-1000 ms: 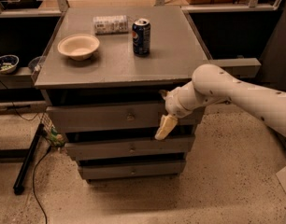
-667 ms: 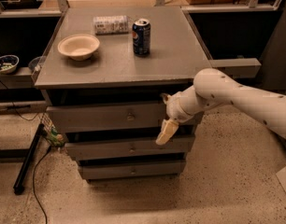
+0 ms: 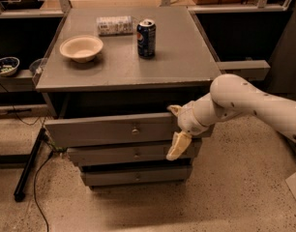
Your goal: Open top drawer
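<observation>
- the top drawer runs across the middle of the frame, just under the grey tabletop; it is the widest of three grey fronts, with a small round knob at its centre.
- a dark gap shows between the tabletop's edge and the top drawer's upper edge.
- below it lie the second drawer and the third drawer, each narrower than the one above, so the fronts look stepped.
- the white arm enters from the right edge and reaches left and down to the right end of the top drawer.
- the gripper sits in front of that right end, well right of the knob.
- its fingers are spread: the upper one is at the drawer's top edge, and the lower one hangs down over the second drawer's front.
- the upper finger touches the wood.
- on the tabletop, upper left of centre, a pale bowl stands beside a blue soda can, upright.
- behind them a light can or packet lies on its side.
- at the far left edge a small dish rests on a low shelf.
- a black bar lies slanted on the speckled floor at lower left.
</observation>
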Controlling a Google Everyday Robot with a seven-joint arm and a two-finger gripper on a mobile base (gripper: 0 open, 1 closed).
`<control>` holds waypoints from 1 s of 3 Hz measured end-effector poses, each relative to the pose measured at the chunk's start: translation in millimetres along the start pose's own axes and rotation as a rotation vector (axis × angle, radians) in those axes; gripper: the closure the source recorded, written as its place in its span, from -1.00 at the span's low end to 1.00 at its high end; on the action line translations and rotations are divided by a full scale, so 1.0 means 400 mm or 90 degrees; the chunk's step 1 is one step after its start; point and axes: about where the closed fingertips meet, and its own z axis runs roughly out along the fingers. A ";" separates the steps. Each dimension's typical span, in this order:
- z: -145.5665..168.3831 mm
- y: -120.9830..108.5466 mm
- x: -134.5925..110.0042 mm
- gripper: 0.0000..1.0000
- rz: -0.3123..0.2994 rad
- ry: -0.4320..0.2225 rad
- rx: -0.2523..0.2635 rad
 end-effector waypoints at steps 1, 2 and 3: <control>-0.058 0.069 -0.011 -1.00 -0.006 -0.031 -0.009; -0.061 0.073 -0.010 -1.00 -0.006 -0.032 -0.009; -0.060 0.053 -0.016 -1.00 -0.023 -0.025 0.033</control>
